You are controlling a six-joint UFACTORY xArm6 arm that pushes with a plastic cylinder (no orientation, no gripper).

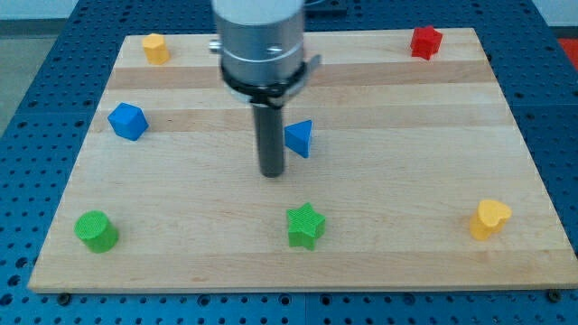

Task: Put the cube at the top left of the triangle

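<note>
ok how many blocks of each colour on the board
blue: 2, cube and triangle
yellow: 2, top-left block and heart
green: 2, cylinder and star
red: 1, top-right block
total: 7

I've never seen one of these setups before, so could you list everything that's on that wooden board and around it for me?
Blue cube: one, blue, the view's left side.
Blue triangle: one, blue, near the centre, just right of the rod.
Yellow block: one, yellow, top left corner; shape unclear.
Red block: one, red, top right, star-like.
Green cylinder: one, green, bottom left.
Green star: one, green, bottom centre.
Yellow heart: one, yellow, bottom right.
Wooden board: one, light wood, under everything.
Blue perforated surface: around the board.
My tip: one dark rod, just left of the triangle, far right of the cube.
</note>
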